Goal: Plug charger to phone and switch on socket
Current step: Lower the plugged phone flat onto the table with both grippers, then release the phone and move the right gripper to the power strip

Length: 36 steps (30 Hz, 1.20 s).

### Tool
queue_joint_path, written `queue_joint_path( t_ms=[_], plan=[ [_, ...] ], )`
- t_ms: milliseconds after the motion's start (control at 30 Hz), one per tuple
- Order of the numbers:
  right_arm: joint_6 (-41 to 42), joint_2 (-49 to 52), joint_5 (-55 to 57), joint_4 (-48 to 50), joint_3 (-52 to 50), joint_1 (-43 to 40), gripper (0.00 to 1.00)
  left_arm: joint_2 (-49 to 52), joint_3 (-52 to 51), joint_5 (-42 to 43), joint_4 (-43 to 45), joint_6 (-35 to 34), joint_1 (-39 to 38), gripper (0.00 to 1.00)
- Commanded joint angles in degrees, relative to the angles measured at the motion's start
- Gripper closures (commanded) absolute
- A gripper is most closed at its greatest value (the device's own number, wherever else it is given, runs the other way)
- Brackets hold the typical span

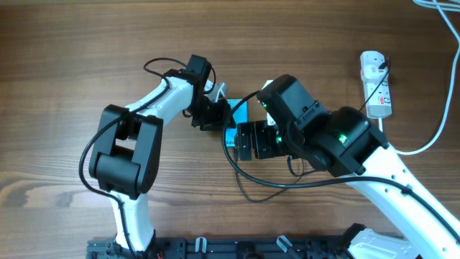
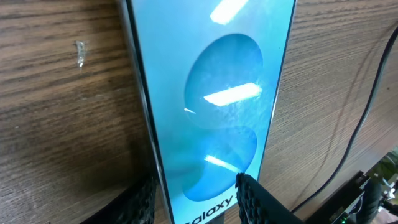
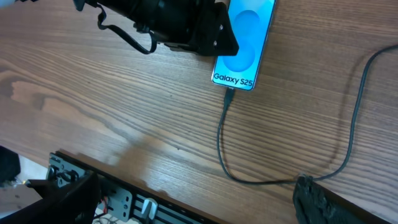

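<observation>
Phone [image 3: 244, 43]: flat on the table [image 1: 72, 57], screen up, near its middle.
Left gripper [image 2: 196, 198]: partly open and opening, fingers close to the phone.
Right gripper [image 1: 246, 141]: spread wide, holding nothing, raised well above the table.
Charger [image 3: 229, 94]: tip touches the phone's text end (full seating not discernible); slack loops by the right arm [image 1: 345, 140].
Socket [image 1: 375, 86]: far right, well apart from both grippers; switch state unreadable.
Risk: the right arm, swinging toward the socket, may snag that loop and yank the tip out.
Room: bare wood to the left and beyond the phone; front rail [image 3: 124, 199] lies near the cable.
</observation>
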Motion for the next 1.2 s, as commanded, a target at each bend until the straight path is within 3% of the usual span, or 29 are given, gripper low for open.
queue_joint_path(
  t_ms=[0, 133, 267, 400, 533, 733, 967, 1167],
  plan=[
    [0.9, 0.0, 1.0, -0.9, 1.0, -0.1, 0.0, 0.7, -0.4, -4.5, -0.4, 0.3, -0.2, 0.53],
    [0.0, 0.0, 1.0, -3.3, 1.2, -3.8, 0.0, 0.2, 0.6, -4.5, -2.7, 0.0, 0.7, 0.48],
    [-9.0, 0.8, -0.7, -9.3, 4.8, -16.1, 0.0, -4.6, 6.9, -7.6, -10.6, -0.2, 4.5, 0.45],
    [-16.4, 9.8, 2.5, -22.4, 20.9, -32.9, 0.0, -13.8, 12.2, -20.8, -14.1, -6.4, 6.0, 0.01],
    [-18.5, 17.9, 4.7, -21.1, 30.3, -46.5, 0.0, -21.6, 12.3, -25.1, -13.6, -11.5, 6.0, 0.0],
    [-18.0, 26.7, 4.4, -12.0, 30.5, -61.9, 0.0, -24.0, 12.3, -25.1, -13.6, -11.5, 6.0, 0.0],
    [-6.7, 35.2, 2.5, -6.1, 29.0, -71.1, 0.0, -24.0, 12.3, -25.1, -13.6, -11.5, 6.0, 0.0],
    [-10.8, 42.4, 0.3, -2.6, 29.0, -74.2, 0.0, -24.0, 12.3, -25.1, -13.6, -11.5, 6.0, 0.0]
  ],
)
